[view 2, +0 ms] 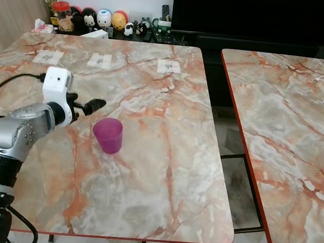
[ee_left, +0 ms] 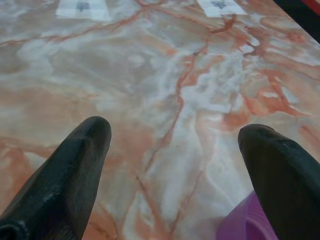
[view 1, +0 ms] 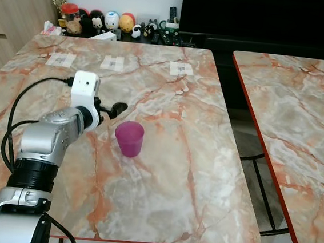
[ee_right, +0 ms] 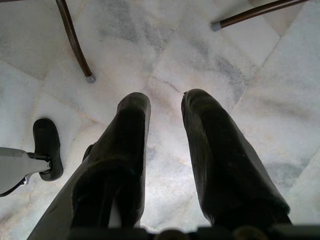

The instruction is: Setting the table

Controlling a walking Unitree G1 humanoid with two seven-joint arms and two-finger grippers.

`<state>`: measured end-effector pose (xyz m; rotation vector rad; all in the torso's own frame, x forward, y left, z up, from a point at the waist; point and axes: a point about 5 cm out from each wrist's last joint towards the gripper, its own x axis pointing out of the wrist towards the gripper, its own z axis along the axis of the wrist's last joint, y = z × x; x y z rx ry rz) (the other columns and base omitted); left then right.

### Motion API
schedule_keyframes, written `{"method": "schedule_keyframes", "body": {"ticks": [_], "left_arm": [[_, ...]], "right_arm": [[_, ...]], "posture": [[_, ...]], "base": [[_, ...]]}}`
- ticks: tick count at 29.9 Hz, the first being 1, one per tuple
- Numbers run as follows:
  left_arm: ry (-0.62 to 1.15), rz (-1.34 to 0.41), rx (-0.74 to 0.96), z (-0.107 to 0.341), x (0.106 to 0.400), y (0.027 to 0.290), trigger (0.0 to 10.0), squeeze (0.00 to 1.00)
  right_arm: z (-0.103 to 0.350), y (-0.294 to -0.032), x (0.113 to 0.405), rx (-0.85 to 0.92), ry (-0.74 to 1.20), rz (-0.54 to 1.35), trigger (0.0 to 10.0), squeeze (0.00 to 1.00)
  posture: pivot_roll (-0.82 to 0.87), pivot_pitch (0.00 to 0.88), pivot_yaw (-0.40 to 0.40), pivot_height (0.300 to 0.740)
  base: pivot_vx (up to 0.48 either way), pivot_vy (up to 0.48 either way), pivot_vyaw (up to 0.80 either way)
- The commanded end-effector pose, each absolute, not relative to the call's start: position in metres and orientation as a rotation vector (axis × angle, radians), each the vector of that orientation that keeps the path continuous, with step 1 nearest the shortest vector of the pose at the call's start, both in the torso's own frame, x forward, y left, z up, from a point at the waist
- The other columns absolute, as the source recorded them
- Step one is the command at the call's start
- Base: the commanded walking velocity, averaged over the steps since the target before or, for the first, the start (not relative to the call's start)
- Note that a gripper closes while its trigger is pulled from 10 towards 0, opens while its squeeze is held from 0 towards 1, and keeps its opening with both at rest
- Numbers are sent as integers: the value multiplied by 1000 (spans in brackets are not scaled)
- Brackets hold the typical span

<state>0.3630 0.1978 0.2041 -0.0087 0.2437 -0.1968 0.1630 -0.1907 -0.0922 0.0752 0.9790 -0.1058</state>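
Item: translucent purple plastic cup (view 1: 129, 138), upright and open-mouthed, standing on the pink-and-grey veined marble-look table with the red edge (view 1: 159, 213), roughly mid-table and toward the robot's left. Nothing can be seen inside it.

Item: left gripper (view 1: 112, 109), on the silver arm with the white wrist housing, reaching over the tabletop just beside the cup and on its far-left side. Its two black fingers (ee_left: 75, 165) are spread wide with nothing between them; the wrist camera catches the cup's rim (ee_left: 245, 225) low at the edge, next to one finger rather than inside the gap. Not touching, as far as can be judged.

Item: right gripper (ee_right: 165, 150), hanging idle over pale marble floor tiles (ee_right: 250, 100), fingers a small way apart and empty.

Item: second matching marble-look table (view 1: 298, 140), set apart on the robot's right across a gap.

Risk notes: the cup sits off the gripper's centre line, so a closing or sweeping finger would likely strike its wall and tip or skid it (a light, empty cup on smooth stone offers little resistance). A grasp taken only at the rim could squeeze it out. A push rightward would send it toward the table's edge and the gap.
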Motion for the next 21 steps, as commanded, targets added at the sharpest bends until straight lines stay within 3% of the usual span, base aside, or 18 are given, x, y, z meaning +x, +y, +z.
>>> {"method": "schedule_keyframes", "body": {"ticks": [1,9,14,21], "left_arm": [[285,-170,-13,199,362,203,10000,0],[265,-153,-6,204,360,209,10000,0],[237,-139,-5,208,360,212,10000,0],[235,-105,-23,208,358,221,10000,0]], "right_arm": [[-93,-192,161,75,991,-115,10000,0],[-92,-194,162,75,988,-117,10000,0],[-93,-194,161,75,990,-104,10000,0],[-93,-194,160,55,996,-87,10000,0]], "posture": [[154,38,-40,740],[160,30,-55,740],[158,31,-54,740],[159,46,-54,740]], "base": [[0,0,0],[0,0,0],[0,0,-703],[0,0,0]]}}
